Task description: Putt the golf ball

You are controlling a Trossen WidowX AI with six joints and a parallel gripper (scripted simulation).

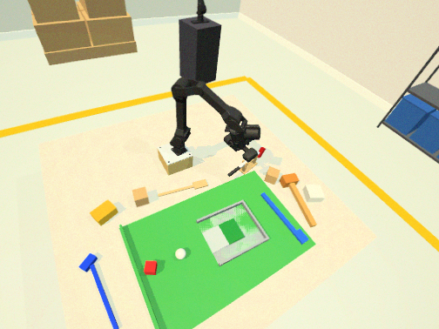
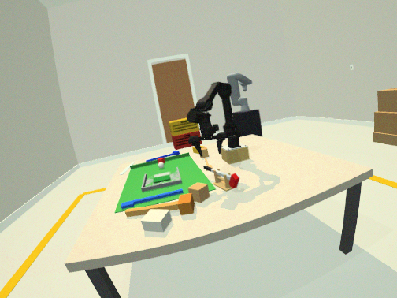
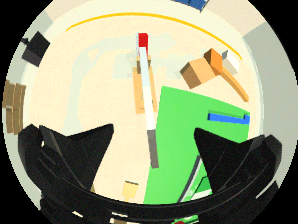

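Fingers point(image 1: 250, 155) point(image 2: 210, 150) spread wide and holding nothing, we hover above the red-headed putter point(image 1: 244, 164) point(image 2: 222, 173) point(image 3: 146, 90) on its wooden stand point(image 1: 248, 166) point(image 2: 223, 183) point(image 3: 139, 95).

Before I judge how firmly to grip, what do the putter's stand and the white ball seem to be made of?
The stand looks like pale, matte wood, judging by its even tan colour, though no grain shows. The ball could be hard plastic: plain white, smooth and round, with no dimples discernible.

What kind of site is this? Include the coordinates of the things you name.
Looks like an indoor robot workcell or lab: an arm point(image 1: 181, 114) point(image 2: 228, 114) mounted on a table point(image 2: 307, 165), yellow floor lines point(image 1: 344, 163) point(image 2: 47, 236), stacked boxes point(image 1: 65, 36) point(image 2: 387, 122).
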